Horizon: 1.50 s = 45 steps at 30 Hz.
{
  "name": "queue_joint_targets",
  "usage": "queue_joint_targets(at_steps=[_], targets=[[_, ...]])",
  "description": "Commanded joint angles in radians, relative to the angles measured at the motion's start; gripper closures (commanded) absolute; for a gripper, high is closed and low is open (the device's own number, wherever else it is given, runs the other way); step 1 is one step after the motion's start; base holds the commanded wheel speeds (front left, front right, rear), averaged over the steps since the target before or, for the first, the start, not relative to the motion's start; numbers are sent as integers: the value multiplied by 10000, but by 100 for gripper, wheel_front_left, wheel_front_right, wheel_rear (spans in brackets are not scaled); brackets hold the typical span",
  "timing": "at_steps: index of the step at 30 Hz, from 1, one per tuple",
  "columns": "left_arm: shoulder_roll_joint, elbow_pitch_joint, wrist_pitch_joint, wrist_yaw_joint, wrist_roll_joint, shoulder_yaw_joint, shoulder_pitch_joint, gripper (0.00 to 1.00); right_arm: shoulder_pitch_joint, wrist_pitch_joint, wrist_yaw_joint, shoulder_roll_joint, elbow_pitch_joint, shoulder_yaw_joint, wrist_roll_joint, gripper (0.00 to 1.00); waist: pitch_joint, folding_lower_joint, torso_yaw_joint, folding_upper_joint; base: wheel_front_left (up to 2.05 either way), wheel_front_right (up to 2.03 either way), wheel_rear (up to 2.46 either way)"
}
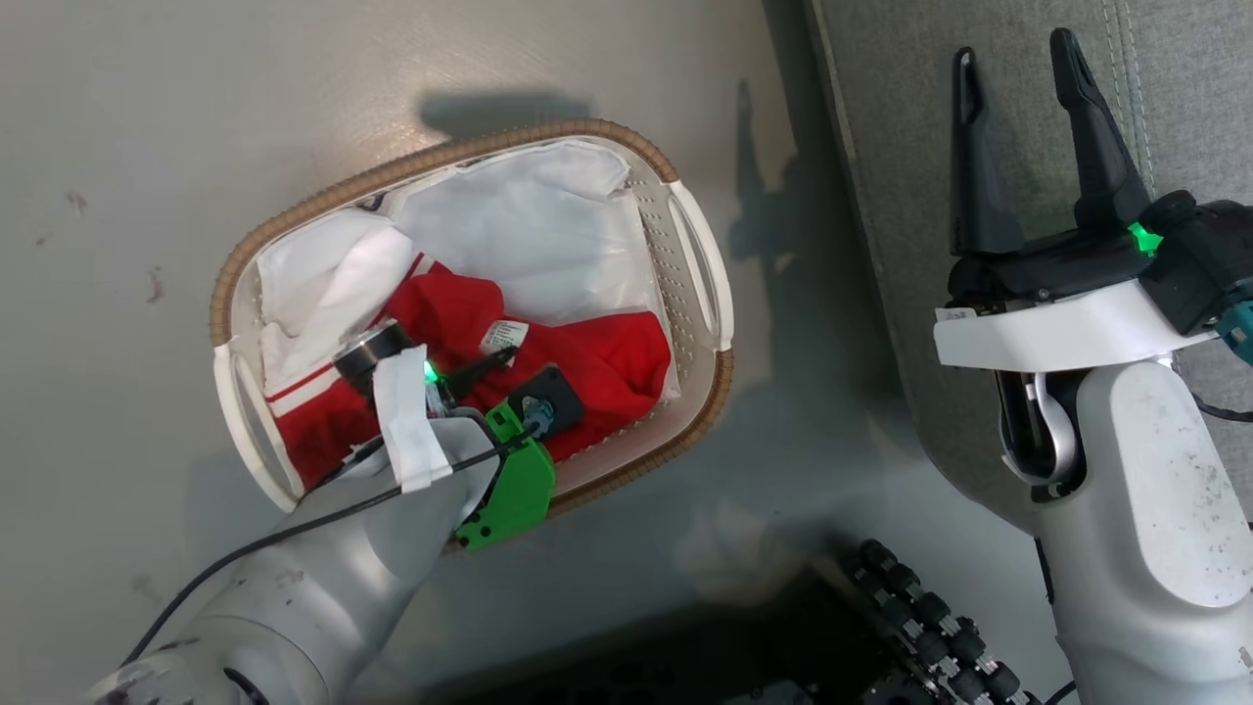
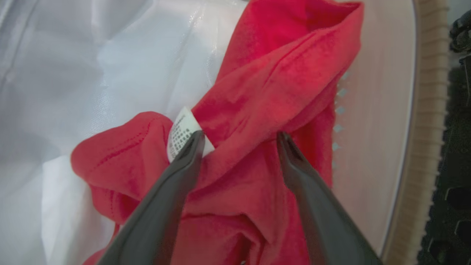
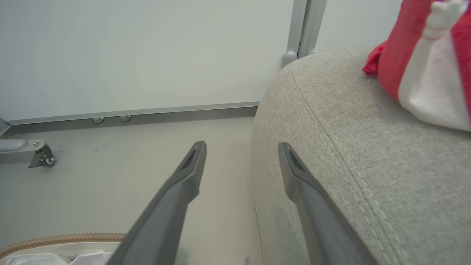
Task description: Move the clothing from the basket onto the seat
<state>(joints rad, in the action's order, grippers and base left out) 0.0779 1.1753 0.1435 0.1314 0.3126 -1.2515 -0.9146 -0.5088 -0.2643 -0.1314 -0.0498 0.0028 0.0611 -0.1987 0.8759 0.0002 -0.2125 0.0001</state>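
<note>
While the left claw (image 2: 240, 136) hangs low inside the basket (image 1: 548, 132), its two dark fingers stand spread, one on each side of a raised fold of the clothing (image 2: 265, 84), with nothing pinched yet. I judge this to be the grasping step. The next move calls for pressing the fingers together on that ridge, deep enough to catch more than a thin skin of cloth, and then lifting straight up so the garment clears the rim before it is carried across to the seat (image 1: 901, 117).

The right claw (image 1: 1016, 49) is also spread and holds nothing, and it is poised over the seat's near edge. One red-and-white piece (image 3: 423, 66) already lies on the cushion, while the rest of the red fabric sits bunched in the basket on the floor (image 1: 147, 147).

The clothing is a soft, matte knit, crumpled into rounded folds, with a small printed label (image 2: 182, 132) poking up beside the left finger. Under it lies a slick, faintly shiny white liner cloth (image 1: 529, 225) (easy to snag by mistake). The basket is smooth perforated plastic, oval, with a ribbed brown rim. The seat is coarse grey weave with a rounded shoulder and a stitched seam.
</note>
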Motion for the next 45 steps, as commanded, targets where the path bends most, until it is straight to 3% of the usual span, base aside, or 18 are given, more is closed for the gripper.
queue_joint_targets(at_steps=[1,7,8,9,11,26,36,45], targets=[[140,87,-72,-14,100,-51,-300,0,-131,-2,14,-15,-93,49,-77,0,400,-2,-364,-1,0,0,0],[292,377,-150,-14,315,-196,-615,0,-151,-2,14,-17,-248,196,-201,0,592,-2,-483,-1,0,0,0],[306,409,-123,-14,375,-197,-646,9,-156,-2,14,-17,-254,205,-211,0,606,-2,-490,-1,0,0,0],[310,446,-108,-14,429,-201,-658,60,-159,-2,14,-15,-256,216,-221,0,612,-2,-492,-1,0,0,0],[304,491,-80,-14,580,-212,-659,100,-145,-2,14,-17,-226,224,-233,0,587,-2,-488,-1,0,0,0],[136,17,1209,-136,1204,186,-224,100,248,-2,14,-21,318,216,287,0,-1080,-2,180,-1,0,0,0],[639,-2868,1218,-690,1098,1264,750,100,1038,-2,14,-24,1037,48,787,0,-3385,-2,919,-1,0,0,0],[1090,-4495,1222,-816,639,1846,1334,100,2121,-1,14,-24,1660,-43,1052,0,-5560,-2,1398,-1,0,0,0]])
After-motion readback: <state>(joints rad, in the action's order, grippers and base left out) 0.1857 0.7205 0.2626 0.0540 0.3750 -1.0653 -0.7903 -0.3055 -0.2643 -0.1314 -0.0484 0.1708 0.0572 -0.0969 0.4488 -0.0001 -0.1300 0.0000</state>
